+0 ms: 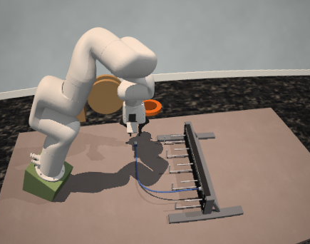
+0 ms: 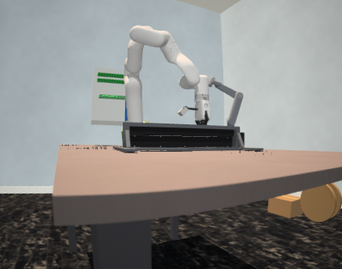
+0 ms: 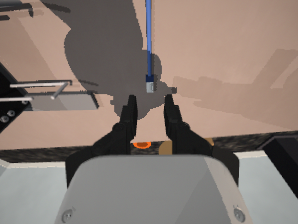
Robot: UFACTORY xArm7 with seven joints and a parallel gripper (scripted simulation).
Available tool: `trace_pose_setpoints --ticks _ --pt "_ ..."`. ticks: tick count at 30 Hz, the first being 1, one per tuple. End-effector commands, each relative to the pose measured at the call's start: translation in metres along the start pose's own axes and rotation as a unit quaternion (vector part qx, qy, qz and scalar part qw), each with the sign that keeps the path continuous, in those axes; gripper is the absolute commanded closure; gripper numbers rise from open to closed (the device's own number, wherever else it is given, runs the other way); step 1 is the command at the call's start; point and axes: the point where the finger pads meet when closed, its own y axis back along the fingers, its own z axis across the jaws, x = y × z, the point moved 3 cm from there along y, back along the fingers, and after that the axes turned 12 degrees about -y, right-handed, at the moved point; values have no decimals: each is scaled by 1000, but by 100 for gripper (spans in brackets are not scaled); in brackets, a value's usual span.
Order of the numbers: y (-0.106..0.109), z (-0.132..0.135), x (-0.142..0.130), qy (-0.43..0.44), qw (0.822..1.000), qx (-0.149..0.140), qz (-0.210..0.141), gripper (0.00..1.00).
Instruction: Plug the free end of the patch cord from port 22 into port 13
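Observation:
The blue patch cord (image 1: 137, 168) (image 3: 149, 35) runs from the rack's near end in a curve across the table to its free plug (image 1: 135, 143) (image 3: 147, 83), which lies flat on the table. My gripper (image 1: 134, 133) (image 3: 150, 103) (image 2: 201, 122) hangs just above the table, right over the plug. Its fingers stand partly open with nothing between them; the plug lies just below the fingertips. The dark grey rack (image 1: 199, 168) (image 2: 180, 127) stands upright on the table (image 1: 259, 160), to the right of the plug. The port numbers are too small to read.
Thin grey bars (image 1: 177, 157) stick out from the rack toward the cord. A rack foot (image 3: 75, 101) lies left of the fingers in the wrist view. The arm's green base (image 1: 42, 183) sits at the table's left. An orange bowl (image 1: 152, 107) and a wooden disc (image 1: 102, 96) lie on the floor behind.

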Motion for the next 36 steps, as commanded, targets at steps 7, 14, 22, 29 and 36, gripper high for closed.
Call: trace_pose_setpoints --ticks 7,14,22,29,36 --pt "-12 0 -1 0 1000 0 -2 62" --pt "-24 0 -2 0 1000 0 -2 62" --pt "-38 0 -2 0 1000 0 -2 62" --pt "-50 0 -2 0 1000 0 -2 62" --pt "-56 0 -2 0 1000 0 -2 62"
